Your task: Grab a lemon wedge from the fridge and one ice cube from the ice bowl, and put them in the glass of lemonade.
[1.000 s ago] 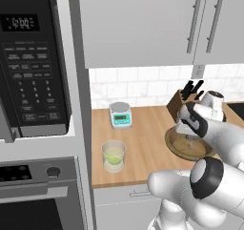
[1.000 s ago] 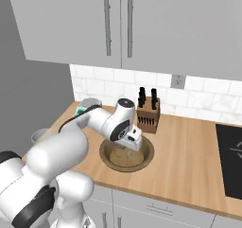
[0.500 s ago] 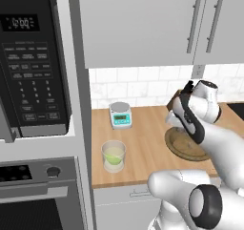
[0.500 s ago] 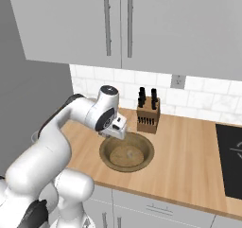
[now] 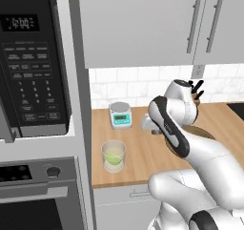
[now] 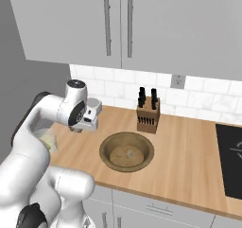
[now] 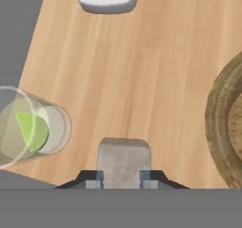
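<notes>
Counter (image 5: 143, 150): a wooden top; it carries the bowl, the glass and the scale.
Ice bowl (image 6: 126, 151): on the counter, in front of the knife block (image 6: 147, 114).
Glass of lemonade (image 5: 114, 156): near the counter's front edge, left of the bowl.
Gripper (image 7: 124, 184): above the counter between glass and bowl, closed on a grey ice cube (image 7: 124, 162).
Lemon wedge (image 7: 32, 129): inside the glass.
</notes>
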Robot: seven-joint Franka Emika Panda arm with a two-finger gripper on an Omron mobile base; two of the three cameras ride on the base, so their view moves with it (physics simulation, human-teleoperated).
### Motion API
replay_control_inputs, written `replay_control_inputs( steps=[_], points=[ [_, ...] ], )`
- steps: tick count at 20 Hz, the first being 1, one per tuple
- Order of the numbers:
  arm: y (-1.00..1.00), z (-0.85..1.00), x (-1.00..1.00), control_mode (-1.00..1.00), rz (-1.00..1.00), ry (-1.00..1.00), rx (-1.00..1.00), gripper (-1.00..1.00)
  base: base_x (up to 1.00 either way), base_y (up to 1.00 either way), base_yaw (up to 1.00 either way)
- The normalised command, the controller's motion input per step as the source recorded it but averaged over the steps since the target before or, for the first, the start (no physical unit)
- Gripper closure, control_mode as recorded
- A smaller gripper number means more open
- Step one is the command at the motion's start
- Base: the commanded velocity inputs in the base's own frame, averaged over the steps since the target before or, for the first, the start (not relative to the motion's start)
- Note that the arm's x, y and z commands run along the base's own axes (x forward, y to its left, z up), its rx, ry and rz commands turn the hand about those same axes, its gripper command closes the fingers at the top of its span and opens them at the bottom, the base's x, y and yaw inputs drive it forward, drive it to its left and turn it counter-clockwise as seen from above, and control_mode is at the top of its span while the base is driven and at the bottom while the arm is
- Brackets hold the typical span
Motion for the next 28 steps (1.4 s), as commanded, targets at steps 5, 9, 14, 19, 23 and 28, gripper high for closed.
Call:
replay_control_inputs(
  steps=[5,9,14,19,23,28],
  points=[
    [0.99,0.0,0.0,-1.0,0.17,-0.01,-0.05,1.0,0.0,0.0,0.0],
    [0.91,0.0,0.01,-1.0,0.12,0.0,-0.09,1.0,0.0,0.0,0.0],
    [0.58,0.0,0.02,-1.0,0.09,0.01,-0.1,1.0,0.0,0.0,0.0],
    [0.1,-0.17,0.06,-1.0,0.01,0.0,-0.04,1.0,0.0,0.0,0.0],
    [0.03,-0.18,0.0,-1.0,0.0,0.0,-0.02,1.0,0.0,0.0,0.0],
    [0.08,-0.11,0.0,-1.0,0.0,0.0,-0.01,1.0,0.0,0.0,0.0]
  ],
)
